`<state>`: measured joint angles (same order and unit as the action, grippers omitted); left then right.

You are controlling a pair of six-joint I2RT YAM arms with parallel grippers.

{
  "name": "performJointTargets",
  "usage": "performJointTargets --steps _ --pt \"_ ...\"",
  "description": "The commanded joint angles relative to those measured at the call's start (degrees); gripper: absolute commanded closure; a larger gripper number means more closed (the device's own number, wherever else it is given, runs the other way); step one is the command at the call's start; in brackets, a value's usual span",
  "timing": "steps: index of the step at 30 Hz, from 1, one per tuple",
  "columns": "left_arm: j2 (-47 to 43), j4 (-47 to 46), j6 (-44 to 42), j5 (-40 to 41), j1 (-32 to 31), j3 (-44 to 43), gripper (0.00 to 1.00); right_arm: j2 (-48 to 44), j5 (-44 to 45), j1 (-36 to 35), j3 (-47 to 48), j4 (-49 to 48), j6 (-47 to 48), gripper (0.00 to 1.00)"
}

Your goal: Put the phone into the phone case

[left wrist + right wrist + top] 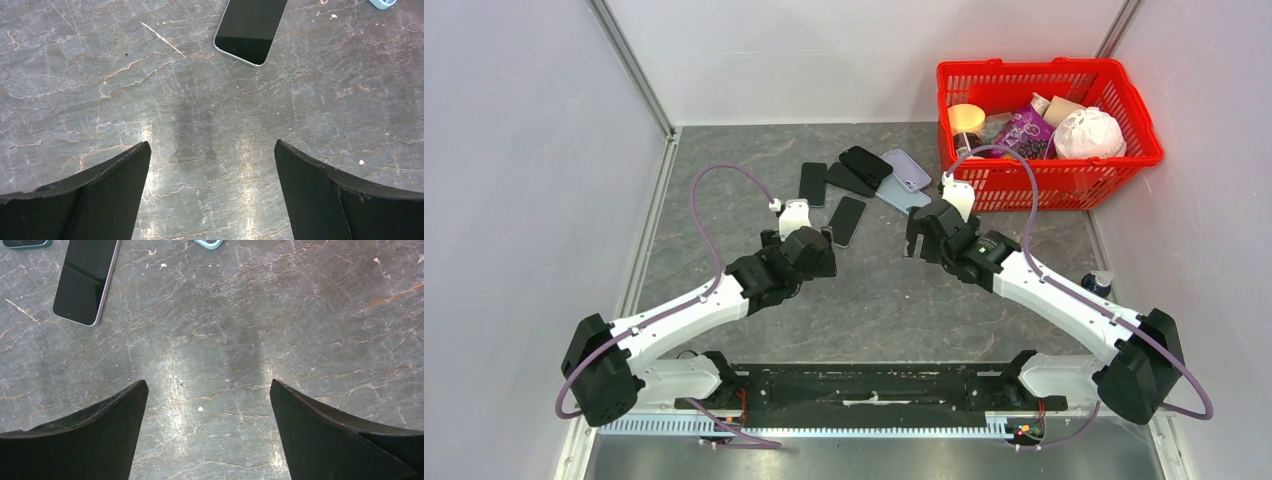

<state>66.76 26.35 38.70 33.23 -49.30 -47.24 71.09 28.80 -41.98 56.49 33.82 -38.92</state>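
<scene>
While left hand (211, 144) gapes | phone (250, 25) lies ahead, apart

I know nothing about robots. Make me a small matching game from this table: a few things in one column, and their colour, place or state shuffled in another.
1 basket
2 left gripper
3 phone nearest that gripper
4 lilac case

A lying flat, dark face up
B just left of the basket
C open, empty
D red

Pairs: 1-D, 2-C, 3-A, 4-B

Light: bright, even, from overhead.
Glare: you see pale streaks on the table (150, 135) below the phone (251, 25).
Shadow: soft dark band, also below the phone.
Focus: sharp throughout.
</scene>
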Motion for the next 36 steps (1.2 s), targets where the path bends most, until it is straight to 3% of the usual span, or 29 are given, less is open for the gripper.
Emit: performJointTargets --steps 1,8,16,24,36 --pt "0.31 -0.67 0.27 3.91 -0.01 -2.06 0.00 0.20 -0.37 0.19 2.74 -0.89 0.62 0.01" --pt "4.78 -8.63 -8.47 2.53 0.11 -2.66 0.00 0.29 -0.29 0.15 4.64 0.75 1.41 0.01" --pt "27.52 -12.48 -19.95 -4.33 4.88 -16.79 0.00 -0.38 -0.26 0.15 7.10 2.98 2.98 0.01" --pt "42.21 -13.45 -24.84 -14.26 10.54 -27.83 0.00 -2.19 -1.08 0.17 7.93 4.73 4.20 0.01" --pt "51.76 -9.72 -26.48 -21.50 14.04 -35.12 0.01 -3.22 -0.78 0.32 8.11 5.46 6.55 0.01"
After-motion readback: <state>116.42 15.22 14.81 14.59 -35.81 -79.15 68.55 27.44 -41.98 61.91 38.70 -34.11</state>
